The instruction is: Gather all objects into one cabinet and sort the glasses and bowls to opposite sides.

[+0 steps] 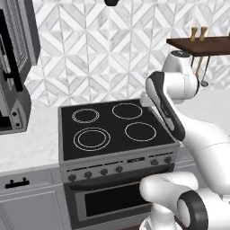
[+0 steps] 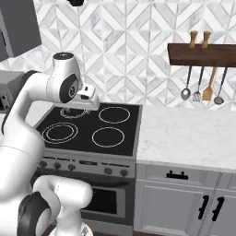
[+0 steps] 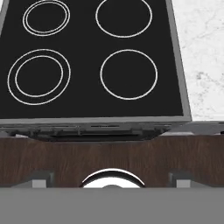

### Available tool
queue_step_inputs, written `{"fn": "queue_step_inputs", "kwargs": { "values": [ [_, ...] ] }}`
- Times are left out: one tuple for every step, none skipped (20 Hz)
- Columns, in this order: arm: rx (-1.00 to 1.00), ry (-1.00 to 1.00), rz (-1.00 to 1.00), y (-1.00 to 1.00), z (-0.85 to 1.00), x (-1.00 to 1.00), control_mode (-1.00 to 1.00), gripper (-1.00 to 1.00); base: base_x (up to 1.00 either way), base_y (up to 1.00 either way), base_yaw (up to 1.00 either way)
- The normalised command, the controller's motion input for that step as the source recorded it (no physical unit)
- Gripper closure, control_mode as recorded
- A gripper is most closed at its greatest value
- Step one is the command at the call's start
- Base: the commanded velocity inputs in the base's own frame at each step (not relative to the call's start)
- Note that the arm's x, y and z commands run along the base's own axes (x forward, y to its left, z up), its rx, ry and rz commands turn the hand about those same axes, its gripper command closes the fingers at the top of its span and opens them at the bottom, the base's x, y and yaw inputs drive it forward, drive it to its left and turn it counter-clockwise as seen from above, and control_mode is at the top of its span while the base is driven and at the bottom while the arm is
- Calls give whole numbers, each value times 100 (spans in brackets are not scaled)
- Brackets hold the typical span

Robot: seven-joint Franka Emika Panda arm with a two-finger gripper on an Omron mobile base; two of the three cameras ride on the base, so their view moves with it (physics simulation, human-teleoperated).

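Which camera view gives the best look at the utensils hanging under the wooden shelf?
The right base view: four hanging utensils show whole beneath the wooden shelf. The left base view shows the shelf's end and parts of two, beside the arm. The hand view looks down at the stove.

My arm [image 2: 32, 120] is folded up with the hand pointing down and the gripper [image 3: 112, 183] jaws spread wide, holding nothing.

Even, bright rendered light; soft pics, no glare.

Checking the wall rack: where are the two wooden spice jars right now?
The spice jars stand side by side on the dark wooden shelf, upper right in the right base view, above the hanging utensils.
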Motion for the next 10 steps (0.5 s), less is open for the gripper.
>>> {"fn": "queue_step_inputs", "kwargs": {
  "values": [
    [0, 0, 0, 0, 0, 0, 100, -100, 89, -100, 0],
    [0, 0, 0, 0, 0, 0, 100, -100, 46, -100, 0],
    [0, 0, 0, 0, 0, 0, 100, -100, 0, -100, 0],
    [0, 0, 0, 0, 0, 0, 100, -100, -18, -100, 0],
    [0, 0, 0, 0, 0, 0, 100, -100, -48, -100, 0],
    [0, 0, 0, 0, 0, 0, 100, -100, -57, -100, 0],
    [0, 0, 0, 0, 0, 0, 100, -100, -60, -94, 0],
    [0, 0, 0, 0, 0, 0, 100, -100, -79, -83, 0],
    [0, 0, 0, 0, 0, 0, 100, -100, -100, -55, 0],
    [0, 0, 0, 0, 0, 0, 100, -100, -100, -46, 0]
  ]
}}
